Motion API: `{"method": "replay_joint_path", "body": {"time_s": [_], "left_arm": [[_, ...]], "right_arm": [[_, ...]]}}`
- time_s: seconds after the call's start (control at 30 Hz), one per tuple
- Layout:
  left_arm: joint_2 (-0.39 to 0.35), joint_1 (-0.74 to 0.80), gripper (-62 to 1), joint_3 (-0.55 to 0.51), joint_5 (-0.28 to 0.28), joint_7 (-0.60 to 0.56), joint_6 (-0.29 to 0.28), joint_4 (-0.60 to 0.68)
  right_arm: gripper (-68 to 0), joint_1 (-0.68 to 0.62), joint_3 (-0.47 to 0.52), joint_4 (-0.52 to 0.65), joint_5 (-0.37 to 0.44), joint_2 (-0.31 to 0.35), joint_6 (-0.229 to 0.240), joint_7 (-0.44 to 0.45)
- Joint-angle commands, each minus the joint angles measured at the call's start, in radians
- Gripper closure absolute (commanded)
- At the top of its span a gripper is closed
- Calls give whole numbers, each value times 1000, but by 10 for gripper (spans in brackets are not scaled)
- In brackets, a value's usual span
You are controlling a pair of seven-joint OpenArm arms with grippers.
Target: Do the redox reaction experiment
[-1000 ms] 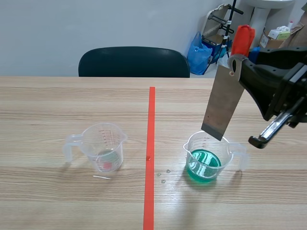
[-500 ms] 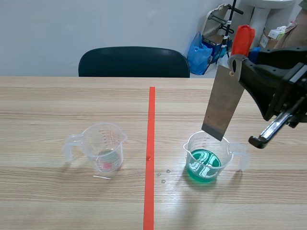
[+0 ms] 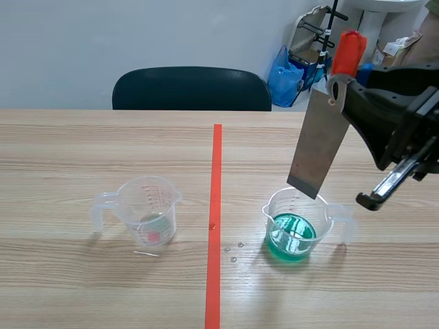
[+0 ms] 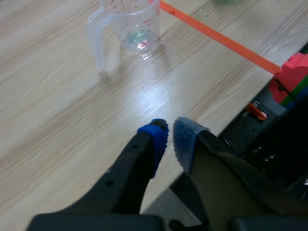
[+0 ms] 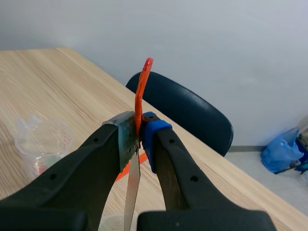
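Wooden table [image 3: 68, 137] bearing two clear cups: one green-filled cup [image 3: 291, 236], one near-empty cup [image 3: 149, 212]. One metal blade [image 3: 317, 147] pinched in right gripper [image 5: 139, 131], just above green-filled cup. Left gripper [image 4: 169, 134] nearly closed, empty.

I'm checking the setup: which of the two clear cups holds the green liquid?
The cup right of the tape line, below the metal plate; the other cup looks nearly empty.

The pale wooden table [image 3: 68, 144] carries a clear cup with a reddish trace [image 4: 132, 24] standing ahead of the left gripper [image 4: 168, 139], and a clear cup of green liquid [image 3: 293, 229] below the raised right gripper [image 3: 341, 92], with a few droplets [image 3: 233, 259] just beside that cup.
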Motion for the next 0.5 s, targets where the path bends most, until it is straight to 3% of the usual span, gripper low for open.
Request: {"method": "replay_joint_path", "body": {"time_s": [0.0,0.07,0.13,0.3,0.47], "left_arm": [[-35,-73,-19,5,-46,25,-47,12],[-81,-158,-19,25,-120,89,-105,12],[-128,-242,-19,64,-215,145,-126,12],[-217,-496,-19,254,-378,296,-126,15],[-217,-816,-19,527,-492,483,-119,14]], "right_arm": [[-20,10,14,20,10,10,-7,20],[-20,10,14,20,10,10,-7,23],[-20,10,14,20,10,10,-7,23],[-20,10,14,20,10,10,-7,23],[-20,10,14,20,10,10,-7,23]]}}
